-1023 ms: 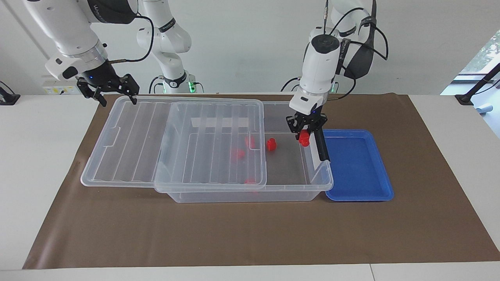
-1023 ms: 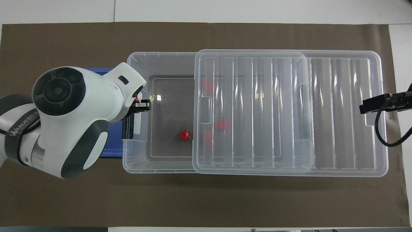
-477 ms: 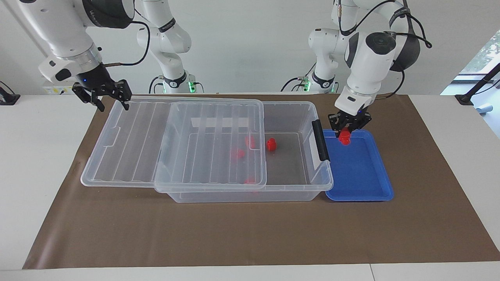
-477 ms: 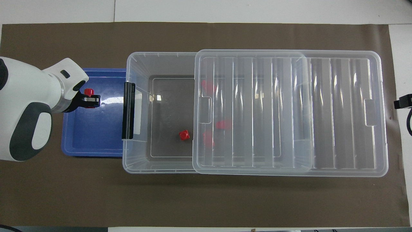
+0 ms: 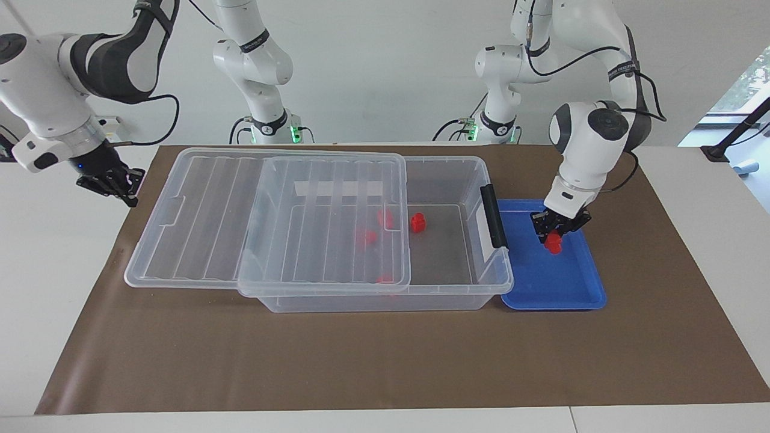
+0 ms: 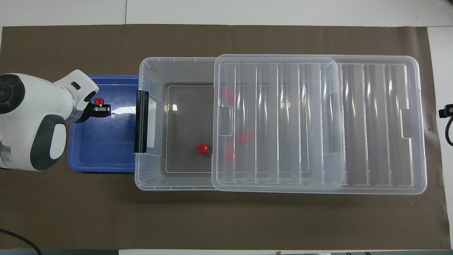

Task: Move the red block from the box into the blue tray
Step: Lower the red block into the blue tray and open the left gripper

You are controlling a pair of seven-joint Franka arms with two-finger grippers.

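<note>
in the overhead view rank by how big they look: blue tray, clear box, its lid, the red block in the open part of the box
1. Lid and clear box: too alike to rank, since they overlap.
2. Blue tray.
3. Red block.

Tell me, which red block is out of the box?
The red block held by the left gripper over the blue tray; the others lie inside the box.

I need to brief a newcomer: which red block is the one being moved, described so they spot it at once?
Find the blue tray beside the clear box, at the left arm's end of the table. Over it the left gripper grips one red block. The other red blocks lie inside the box, untouched.
</note>
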